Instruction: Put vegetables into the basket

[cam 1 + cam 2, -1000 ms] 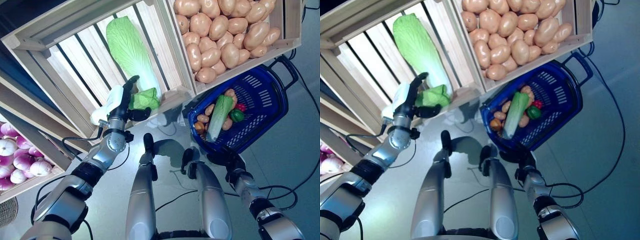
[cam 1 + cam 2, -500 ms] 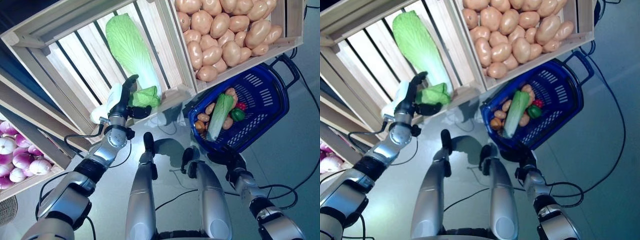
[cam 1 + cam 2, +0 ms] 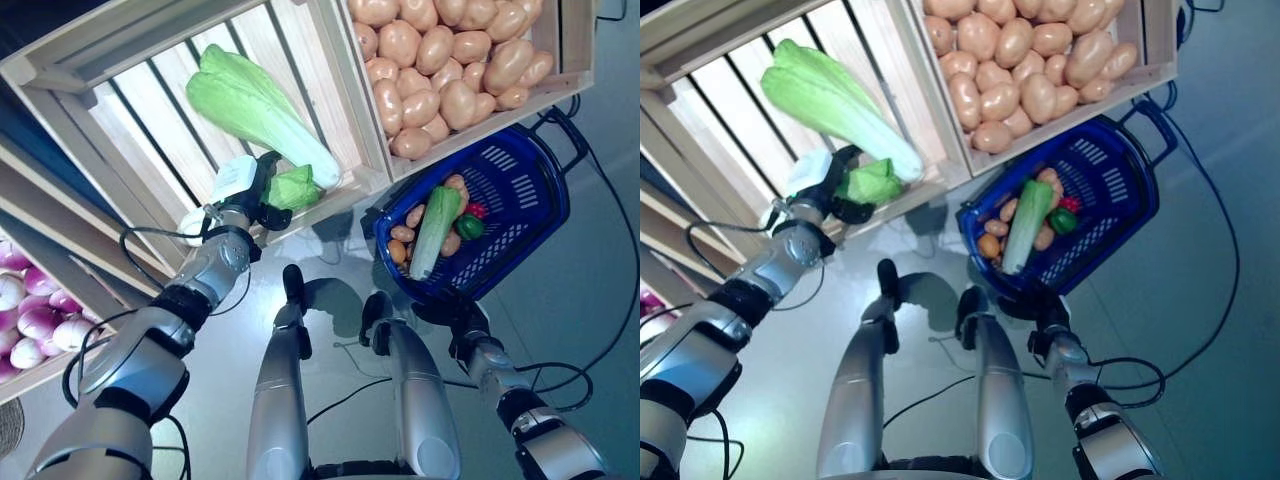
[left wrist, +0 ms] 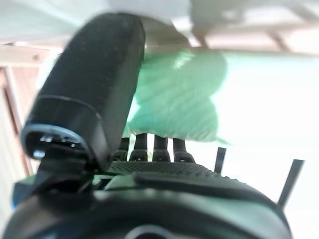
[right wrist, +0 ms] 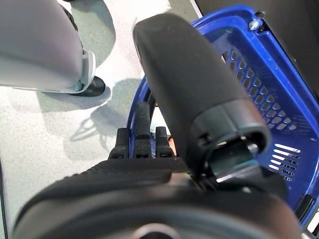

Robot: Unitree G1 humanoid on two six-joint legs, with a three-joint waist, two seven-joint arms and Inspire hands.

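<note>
Now, cabbage (image 3: pixel 262 112) not yet gripped in the crate (image 3: pixel 150 120).
Left hand (image 3: pixel 262 196) is open round its leafy end; right hand (image 5: pixel 149 137) clasps the basket (image 3: pixel 530 190) rim. A shallow hold could tear leaves or drop it short.

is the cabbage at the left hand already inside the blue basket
No, the left hand is still open round the cabbage's leafy end in the slatted wooden crate, well apart from the blue basket.

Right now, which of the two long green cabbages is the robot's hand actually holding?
Neither yet: the left hand is open at the leafy end of the napa cabbage in the slatted wooden crate. The other cabbage lies in the blue basket among potatoes, which the right hand holds.
</note>
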